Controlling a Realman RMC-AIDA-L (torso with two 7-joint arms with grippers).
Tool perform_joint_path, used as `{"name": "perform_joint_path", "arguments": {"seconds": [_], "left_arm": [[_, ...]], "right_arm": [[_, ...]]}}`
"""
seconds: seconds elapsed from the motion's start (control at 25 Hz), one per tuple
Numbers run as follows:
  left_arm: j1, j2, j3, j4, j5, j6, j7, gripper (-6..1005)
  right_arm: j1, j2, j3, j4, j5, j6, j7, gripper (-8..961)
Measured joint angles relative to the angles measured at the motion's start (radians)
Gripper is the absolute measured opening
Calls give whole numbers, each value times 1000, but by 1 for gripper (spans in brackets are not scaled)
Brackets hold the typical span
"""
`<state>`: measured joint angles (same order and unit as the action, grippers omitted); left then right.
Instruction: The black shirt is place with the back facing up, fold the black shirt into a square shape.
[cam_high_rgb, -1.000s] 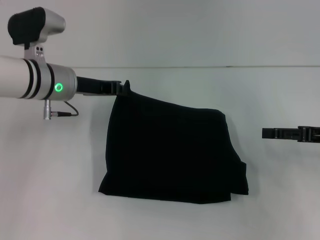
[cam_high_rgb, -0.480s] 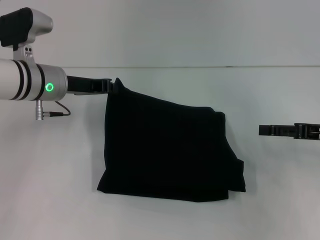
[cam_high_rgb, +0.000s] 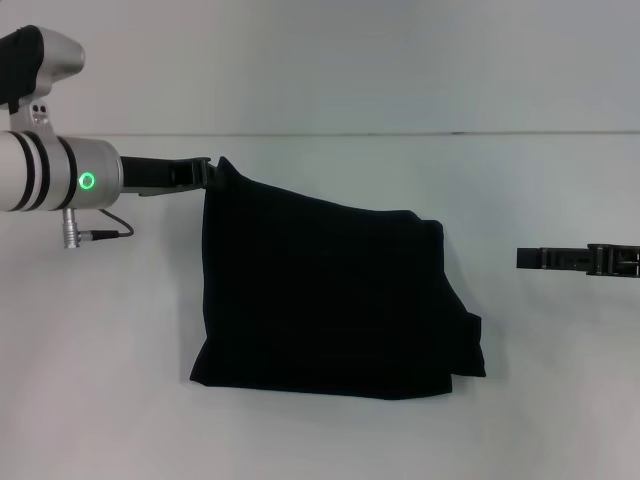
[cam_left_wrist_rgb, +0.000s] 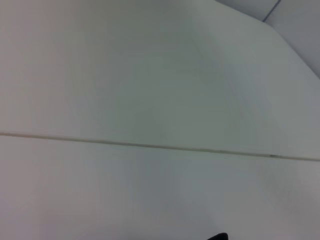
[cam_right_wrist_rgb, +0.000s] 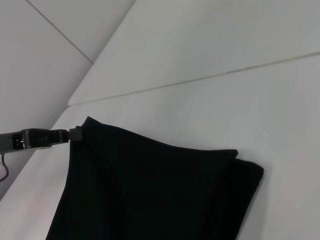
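The black shirt (cam_high_rgb: 330, 300) lies folded into a rough rectangle on the white table, its far left corner lifted to a peak. My left gripper (cam_high_rgb: 208, 172) is shut on that corner and holds it above the table. The shirt (cam_right_wrist_rgb: 150, 190) shows again in the right wrist view, with the left gripper (cam_right_wrist_rgb: 75, 134) pinching its corner. Out to the right of the shirt, well clear of it, hovers my right gripper (cam_high_rgb: 525, 259); its finger state does not show. A tiny black tip (cam_left_wrist_rgb: 217, 236) shows in the left wrist view.
The white table (cam_high_rgb: 100, 400) runs out around the shirt on all sides. A thin seam (cam_high_rgb: 400, 134) crosses the table behind the shirt. A grey cable (cam_high_rgb: 95, 235) hangs under the left wrist.
My left gripper has moved left with the shirt corner, dragging the whole shirt a little leftward. The right gripper has barely shifted.
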<state>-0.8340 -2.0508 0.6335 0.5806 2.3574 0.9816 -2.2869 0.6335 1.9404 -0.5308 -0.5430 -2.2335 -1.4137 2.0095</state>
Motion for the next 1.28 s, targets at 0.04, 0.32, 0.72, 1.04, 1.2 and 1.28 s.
{"name": "perform_joint_path", "arguments": {"seconds": [0.04,0.32,0.72,1.04,1.2,1.28], "left_arm": [[2,0,-1,0,0,0,0,27],[7,-2,-2,1,-1,0,3,29],[52,-4,-2,62,-9,-38,0,156],[199,-24,-12,309,-168,106,111,446],[223,-33,-37,311,-355,264,352,635],[224,-34,-39,270,-426,322,489,709]], "right_arm": [[0,0,0,0,0,0,0,744],[2,0,0,0,0,-1,2,744],[11,8,-3,0,23,5,-59,744],[14,27,1,-12,137,3,-203,756],[33,32,-9,-25,151,4,-269,835],[43,39,-16,-42,150,5,-310,906]]}}
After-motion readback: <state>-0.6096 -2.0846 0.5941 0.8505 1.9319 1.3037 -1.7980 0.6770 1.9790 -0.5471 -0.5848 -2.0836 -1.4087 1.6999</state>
